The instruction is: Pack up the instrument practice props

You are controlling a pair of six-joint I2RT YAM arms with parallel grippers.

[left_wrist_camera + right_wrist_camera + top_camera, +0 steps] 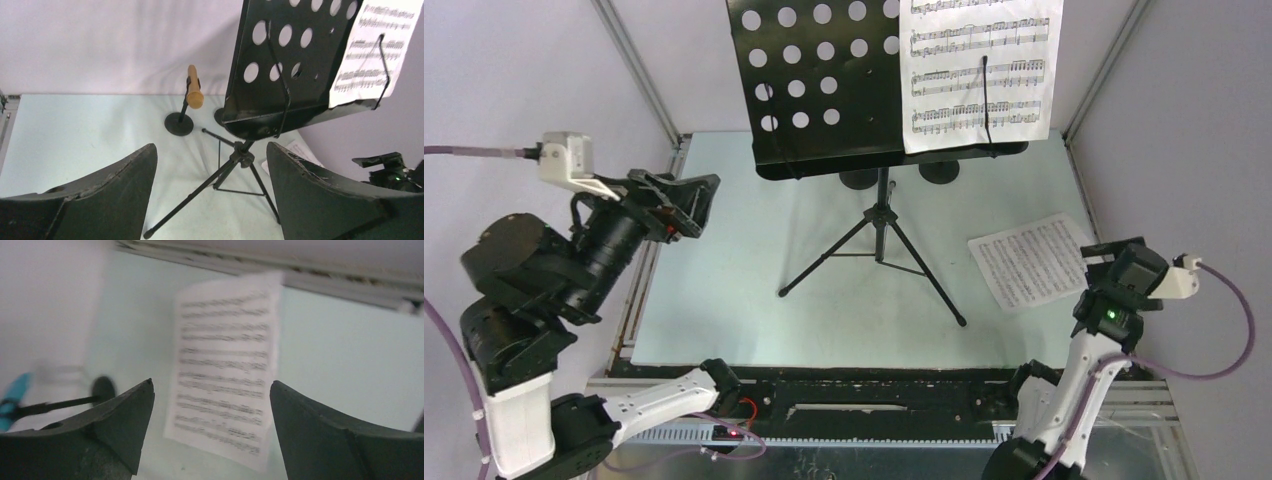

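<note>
The black tripod music rack [824,90] stands mid-table, and a white sheet-music page [979,70] is clipped on its perforated desk. A second page [1029,262] lies flat at the right. My right gripper [1109,250] is open and empty, well above the table, at that page's right side; the right wrist view shows the page [225,365] between its fingers. My left gripper [699,205] is open and empty at the left, pointed at the rack [290,65]. A tan microphone [194,92] stands in a round-based holder [179,123]. A light-blue microphone [12,395] shows blurred in its holder [103,388].
The tripod legs [879,255] spread over the middle of the pale mat. Two round holder bases [859,180] sit behind the rack, near the back wall. Metal frame rails [639,60] run along the table's sides, and a black rail borders the near edge.
</note>
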